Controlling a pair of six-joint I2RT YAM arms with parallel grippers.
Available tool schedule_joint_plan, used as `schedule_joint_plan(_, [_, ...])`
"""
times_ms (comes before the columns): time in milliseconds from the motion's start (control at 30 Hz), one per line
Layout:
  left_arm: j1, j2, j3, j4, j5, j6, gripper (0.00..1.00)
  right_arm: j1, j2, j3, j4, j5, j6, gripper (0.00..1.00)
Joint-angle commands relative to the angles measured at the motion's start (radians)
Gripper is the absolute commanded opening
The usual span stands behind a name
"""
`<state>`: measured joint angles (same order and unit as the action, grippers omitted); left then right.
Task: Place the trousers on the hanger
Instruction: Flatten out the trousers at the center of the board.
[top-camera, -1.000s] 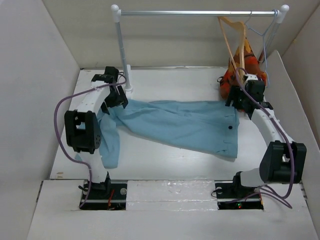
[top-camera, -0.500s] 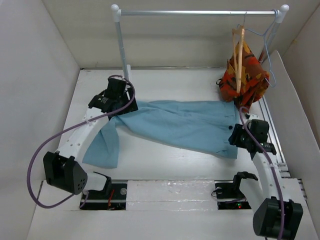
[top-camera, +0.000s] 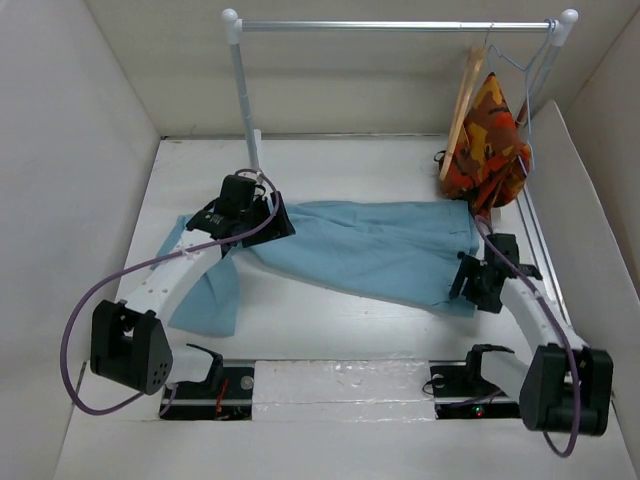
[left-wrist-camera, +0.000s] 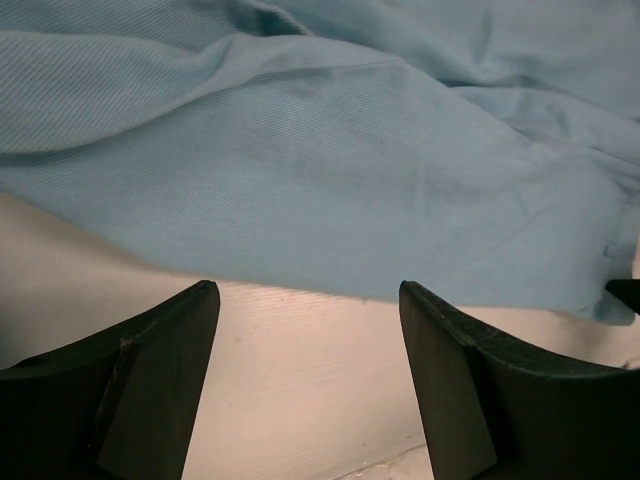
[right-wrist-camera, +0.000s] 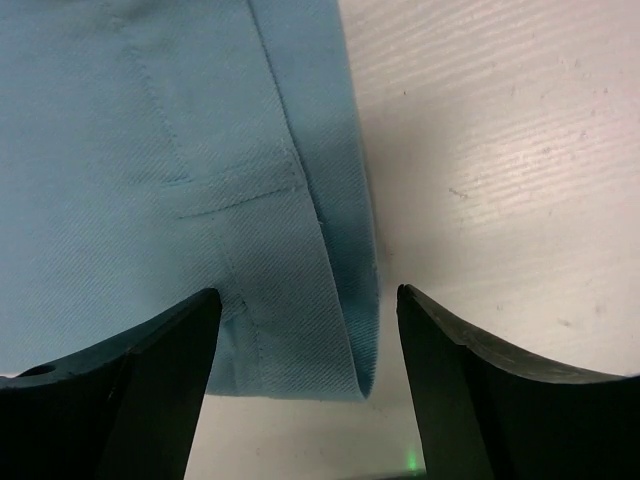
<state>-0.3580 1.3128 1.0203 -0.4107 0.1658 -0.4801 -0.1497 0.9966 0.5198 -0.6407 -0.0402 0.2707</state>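
Note:
The light-blue trousers (top-camera: 360, 248) lie spread across the table, legs to the left, waist to the right. The tan wooden hanger (top-camera: 463, 105) hangs from the rail at the back right. My left gripper (top-camera: 277, 222) is open over the legs; in the left wrist view (left-wrist-camera: 308, 300) its jaws frame bare table just short of the cloth edge (left-wrist-camera: 330, 190). My right gripper (top-camera: 462, 283) is open at the waist's near right corner; in the right wrist view (right-wrist-camera: 308, 305) the waistband corner (right-wrist-camera: 340, 300) lies between its jaws, not gripped.
An orange-red patterned garment (top-camera: 495, 140) hangs on a thin wire hanger (top-camera: 525, 70) beside the wooden one. The clothes rail (top-camera: 400, 26) stands on a post (top-camera: 245, 100) at the back. White walls close in the table (top-camera: 330, 320).
The left gripper moved right onto the trouser legs. The right gripper moved well down and toward the near edge to the waist corner. The hanger and patterned garment have swung on the rail.

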Motion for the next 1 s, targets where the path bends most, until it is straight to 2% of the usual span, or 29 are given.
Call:
schedule_joint_plan(0, [0.002, -0.050, -0.014, 0.113, 0.075, -0.014, 0.69, 0.100, 0.121, 0.109, -0.098, 0.186, 0.163, 0.76])
schedule_joint_plan(33, [0.002, -0.056, -0.017, 0.119, 0.078, -0.011, 0.69, 0.125, 0.147, 0.152, -0.118, 0.251, 0.186, 0.76])
schedule_joint_plan(167, [0.002, -0.098, -0.028, 0.125, 0.092, 0.001, 0.69, 0.209, 0.266, 0.175, -0.157, 0.307, 0.294, 0.73])
schedule_joint_plan(267, [0.002, -0.124, -0.045, 0.136, 0.098, 0.009, 0.69, 0.253, 0.336, 0.200, -0.151, 0.333, 0.354, 0.55])
schedule_joint_plan(300, [0.002, -0.129, -0.051, 0.133, 0.103, 0.012, 0.68, 0.243, 0.350, 0.204, -0.139, 0.321, 0.357, 0.45])
schedule_joint_plan(333, [0.002, -0.135, -0.054, 0.133, 0.104, 0.015, 0.68, 0.210, 0.358, 0.207, -0.140, 0.306, 0.363, 0.23])
schedule_joint_plan(367, [0.002, -0.145, -0.058, 0.133, 0.104, 0.017, 0.68, 0.197, 0.349, 0.213, -0.142, 0.306, 0.363, 0.13])
schedule_joint_plan(433, [0.002, -0.152, -0.068, 0.136, 0.112, 0.020, 0.67, 0.170, 0.317, 0.232, -0.168, 0.333, 0.357, 0.00])
schedule_joint_plan(600, [0.002, -0.147, -0.075, 0.121, 0.133, 0.052, 0.67, -0.054, 0.154, 0.272, -0.246, 0.376, 0.225, 0.00])
schedule_joint_plan(800, [0.002, -0.144, -0.059, 0.079, 0.063, 0.075, 0.70, -0.253, 0.089, 0.424, -0.391, 0.621, 0.110, 0.00])
schedule_joint_plan(867, [0.002, -0.144, -0.052, 0.070, 0.035, 0.069, 0.72, -0.287, 0.103, 0.443, -0.366, 0.617, 0.049, 0.27])
schedule_joint_plan(900, [0.002, -0.147, -0.058, 0.075, 0.028, 0.064, 0.73, -0.287, 0.112, 0.454, -0.349, 0.616, 0.012, 0.61])
schedule_joint_plan(933, [0.016, -0.146, -0.061, 0.072, 0.023, 0.063, 0.75, -0.287, 0.132, 0.460, -0.331, 0.597, -0.020, 0.73])
schedule_joint_plan(967, [0.036, -0.145, -0.065, 0.066, 0.011, 0.058, 0.75, -0.287, 0.146, 0.485, -0.314, 0.524, -0.053, 0.78])
